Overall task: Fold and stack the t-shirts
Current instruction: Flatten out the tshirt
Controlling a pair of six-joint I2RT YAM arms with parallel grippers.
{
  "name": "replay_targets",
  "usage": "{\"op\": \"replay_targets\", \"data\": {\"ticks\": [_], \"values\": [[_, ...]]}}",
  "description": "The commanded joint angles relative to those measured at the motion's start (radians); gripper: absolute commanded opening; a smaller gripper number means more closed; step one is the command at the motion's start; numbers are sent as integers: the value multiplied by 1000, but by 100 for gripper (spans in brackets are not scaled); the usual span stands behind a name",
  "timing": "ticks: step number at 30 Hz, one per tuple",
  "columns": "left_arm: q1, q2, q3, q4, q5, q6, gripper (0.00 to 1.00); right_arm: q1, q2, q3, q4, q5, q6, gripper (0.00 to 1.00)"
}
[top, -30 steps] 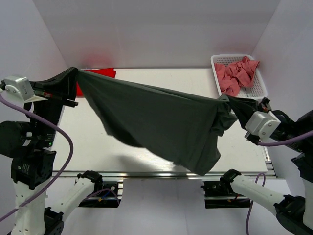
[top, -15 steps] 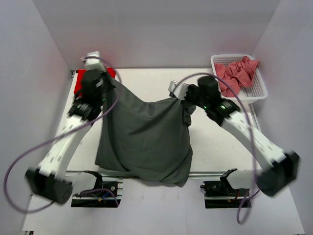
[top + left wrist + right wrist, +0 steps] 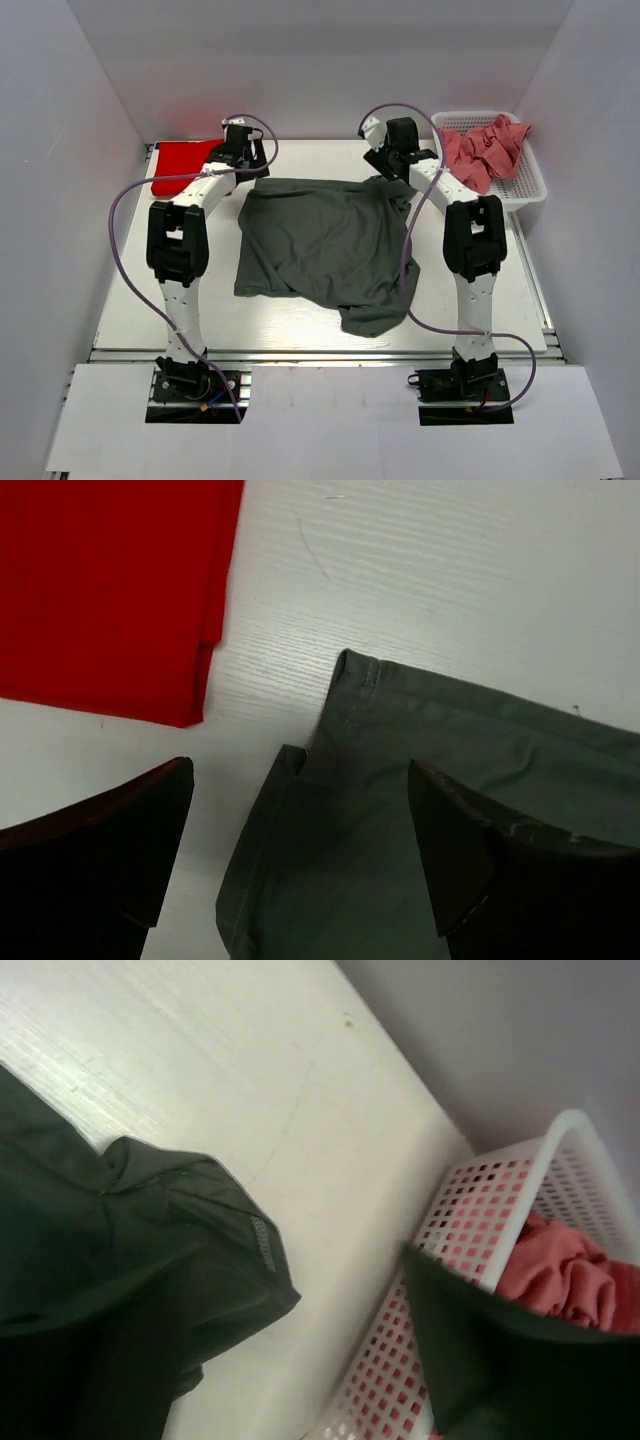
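1. The left gripper [image 3: 300, 780] gapes wide and empty over the grey shirt's far left corner. The right gripper [image 3: 383, 168] looks spread and empty at the far right corner.
2. The worktop [image 3: 150, 280] fills the middle of the overhead view.
3. The grey shirt [image 3: 320, 240] lies spread at centre, its lower right edge rumpled.
4. A white basket [image 3: 522, 188] sits upper right.
5. A folded red shirt [image 3: 180, 165] lies upper left.
6. Crumpled pink shirts [image 3: 480, 150] fill the basket.
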Motion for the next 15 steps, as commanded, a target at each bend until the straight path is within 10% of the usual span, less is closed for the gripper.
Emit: {"op": "replay_targets", "data": {"ticks": [1, 8, 15], "values": [[1, -64, 77, 15, 107, 31, 100, -5, -14, 112, 56, 70, 131, 90], [1, -237, -34, -18, 181, 45, 100, 1, -136, 132, -142, 131, 480, 90], [-17, -616, -556, -18, 213, -132, 100, -1, -397, -198, -339, 114, 989, 90]]}}
